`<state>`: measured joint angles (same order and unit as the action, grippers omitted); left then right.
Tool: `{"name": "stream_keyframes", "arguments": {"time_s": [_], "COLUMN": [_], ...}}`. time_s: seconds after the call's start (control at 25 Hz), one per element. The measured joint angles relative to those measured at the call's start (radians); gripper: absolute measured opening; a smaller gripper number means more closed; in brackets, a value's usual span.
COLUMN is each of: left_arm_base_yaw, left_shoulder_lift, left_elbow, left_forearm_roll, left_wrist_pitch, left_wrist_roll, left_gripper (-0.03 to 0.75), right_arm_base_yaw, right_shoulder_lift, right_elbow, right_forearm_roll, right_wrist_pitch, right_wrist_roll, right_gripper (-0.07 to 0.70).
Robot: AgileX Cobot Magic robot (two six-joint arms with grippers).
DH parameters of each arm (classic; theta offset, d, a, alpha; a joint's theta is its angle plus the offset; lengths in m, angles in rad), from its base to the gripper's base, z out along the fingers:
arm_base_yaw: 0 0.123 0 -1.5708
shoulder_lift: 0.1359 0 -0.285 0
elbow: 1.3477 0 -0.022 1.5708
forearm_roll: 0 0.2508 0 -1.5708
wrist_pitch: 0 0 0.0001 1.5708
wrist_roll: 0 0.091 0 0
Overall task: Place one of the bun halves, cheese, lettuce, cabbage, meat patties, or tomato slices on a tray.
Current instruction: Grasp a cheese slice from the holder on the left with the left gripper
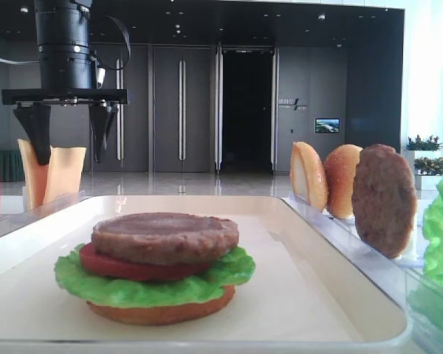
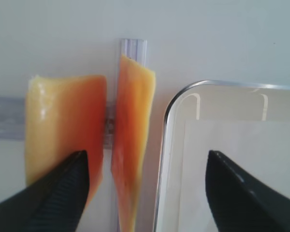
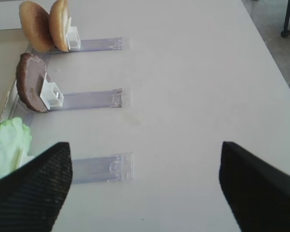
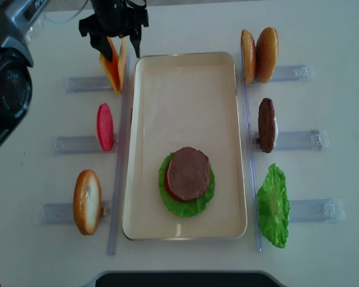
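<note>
Two yellow-orange cheese slices stand upright in a clear rack by the far left corner of the cream tray. My left gripper hangs open with its fingers lowered beside them. The slice nearer the tray lies between its fingers, and the other slice sits at the left finger. The low view shows the same gripper at the cheese. On the tray lies a stack of bottom bun, lettuce, tomato slice and meat patty. My right gripper is open over bare table.
Left of the tray stand a tomato slice and a bun half in racks. On the right are two bun halves, a patty and a lettuce leaf. Clear racks lie across the table.
</note>
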<state>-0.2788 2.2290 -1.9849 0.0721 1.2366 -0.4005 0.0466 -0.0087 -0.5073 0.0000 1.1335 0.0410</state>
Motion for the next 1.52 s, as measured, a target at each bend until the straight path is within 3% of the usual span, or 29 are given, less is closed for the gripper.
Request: {"name": "stream_keyframes", "arguments": {"time_s": [0.16, 0.28, 0.52, 0.76, 0.84, 1.52], "left_arm_base_yaw": [0.0, 0.0, 0.0, 0.001, 0.001, 0.001], "left_shoulder_lift": [0.0, 0.0, 0.0, 0.0, 0.0, -0.013], "left_elbow": [0.0, 0.0, 0.0, 0.0, 0.0, -0.005], "left_forearm_roll": [0.0, 0.0, 0.002, 0.004, 0.005, -0.007], "left_wrist_pitch": [0.0, 0.0, 0.0, 0.0, 0.0, 0.0], "left_wrist_roll": [0.0, 0.0, 0.0, 0.0, 0.0, 0.018], "left_gripper": [0.568, 0.512, 0.321, 0.073, 0.032, 0.02], "right_arm_base_yaw": [0.0, 0.0, 0.0, 0.0, 0.0, 0.0], "right_shoulder_lift": [0.0, 0.0, 0.0, 0.0, 0.0, 0.0], "right_elbow": [0.0, 0.0, 0.0, 0.0, 0.0, 0.0], "right_forearm_roll": [0.0, 0.0, 0.0, 0.0, 0.0, 0.0], "right_wrist_pitch": [0.0, 0.0, 0.0, 0.0, 0.0, 0.0], "right_wrist_roll": [0.0, 0.0, 0.0, 0.0, 0.0, 0.0], "right_gripper": [0.587, 0.587, 0.587, 0.587, 0.587, 0.587]}}
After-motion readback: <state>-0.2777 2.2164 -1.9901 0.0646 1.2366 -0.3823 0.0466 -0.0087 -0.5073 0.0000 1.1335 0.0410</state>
